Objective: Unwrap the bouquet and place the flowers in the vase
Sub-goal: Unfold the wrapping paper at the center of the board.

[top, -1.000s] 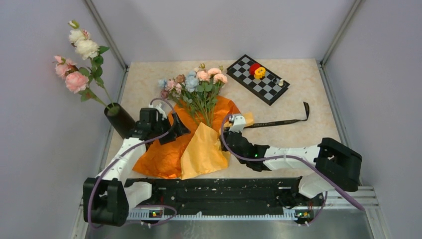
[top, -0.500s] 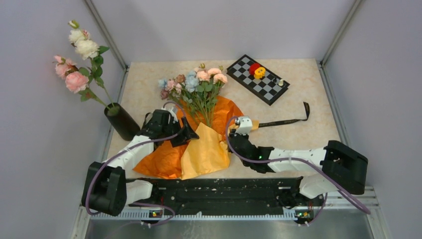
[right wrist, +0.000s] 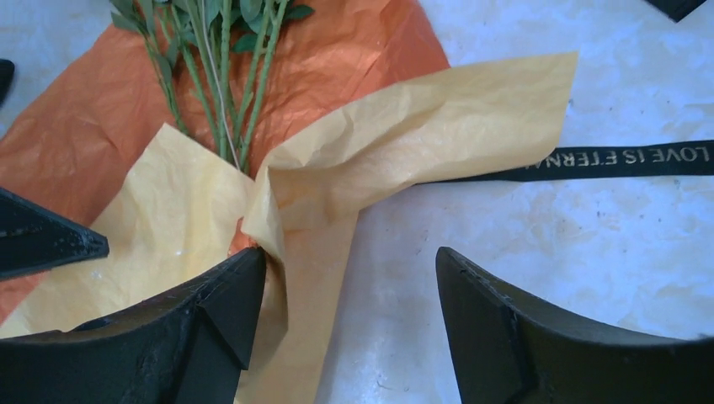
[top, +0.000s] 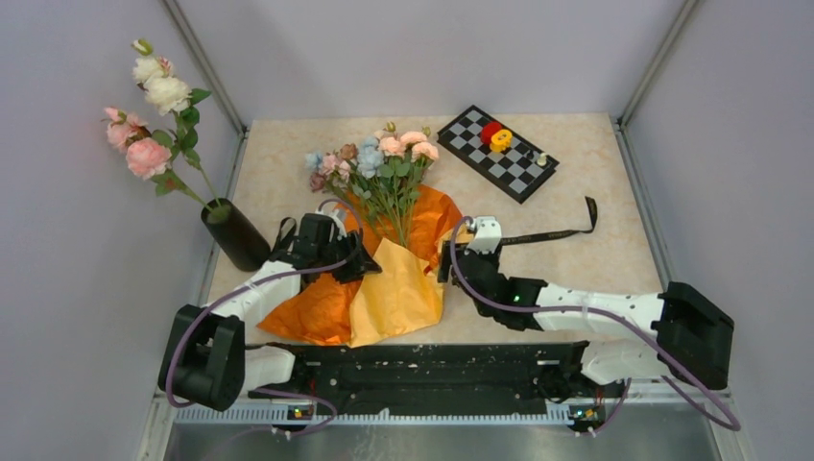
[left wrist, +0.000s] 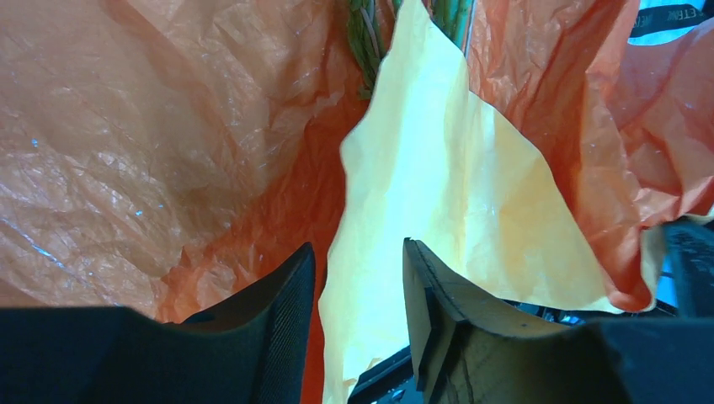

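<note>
The bouquet lies partly unwrapped mid-table. Its flowers [top: 379,154] point away from me, and the green stems [right wrist: 215,93] rest on spread orange paper [top: 312,307] under a yellow sheet [top: 398,293]. My left gripper [top: 368,263] hovers over the paper. It is open but narrow, with the yellow sheet's edge [left wrist: 370,210] in the gap between its fingers [left wrist: 358,246]. My right gripper [right wrist: 349,252] stands wide open on the yellow sheet's right side [top: 451,252], its left finger [right wrist: 227,295] touching a fold. The black vase [top: 235,235] stands far left.
Long-stemmed pink and white roses [top: 149,106] stand in the vase. The loose black ribbon [top: 547,233] lies on the table right of the paper. A chessboard [top: 497,152] with small pieces sits at the back right. Enclosure walls run close along both sides.
My left gripper moved right across the orange paper to the yellow sheet, and its jaws narrowed. My right gripper opened, let go of the yellow paper and shifted right.
</note>
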Available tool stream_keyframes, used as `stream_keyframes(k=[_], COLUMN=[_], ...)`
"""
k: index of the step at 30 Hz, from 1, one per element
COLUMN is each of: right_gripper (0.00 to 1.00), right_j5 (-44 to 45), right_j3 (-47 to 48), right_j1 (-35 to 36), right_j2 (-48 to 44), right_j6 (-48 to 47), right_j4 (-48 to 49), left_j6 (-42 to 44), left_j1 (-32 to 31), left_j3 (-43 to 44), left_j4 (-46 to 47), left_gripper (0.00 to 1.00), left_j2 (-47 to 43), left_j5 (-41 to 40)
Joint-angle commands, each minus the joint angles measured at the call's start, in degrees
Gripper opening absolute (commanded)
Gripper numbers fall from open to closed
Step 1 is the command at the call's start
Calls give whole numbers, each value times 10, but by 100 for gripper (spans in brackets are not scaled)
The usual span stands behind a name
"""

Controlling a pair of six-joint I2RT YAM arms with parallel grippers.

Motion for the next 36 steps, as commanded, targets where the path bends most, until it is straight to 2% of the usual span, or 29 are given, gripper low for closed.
stream_keyframes(k=[1,10,14,23,26,29,31,32,36], right_gripper=[76,81,76,69,58,32,20,16,4], right_j5=[-32,-90,-140,-125,-137,-145,-150,-157,-197], right_j3=[52,97,93,65,52,41,37,35,17], right_j1=[-37,-91,-135,-149,-165,-182,-197,-205,-244], right_j2=[-27,-44,-32,-27,-33,-37,-38,-38,-31], right_j6=[-21,-11,13,34,38,28,18,13,-17], right_j4=[-43,-98,-111,-129,-125,-120,-118,-114,-75], left_j6=[3,4,8,10,11,12,12,14,13], left_j1=[-3,-4,-4,-4,-4,-4,-3,-4,-4], left_j3=[7,7,8,6,8,10,12,12,13], left_j4=[10,4,1,2,0,0,0,2,14], left_gripper=[45,35,32,23,20,14,7,0,0], left_j2=[-1,-4,-3,2,4,9,15,17,28], left_j5=[-14,-21,-24,-25,-27,-29,-29,-27,-19])
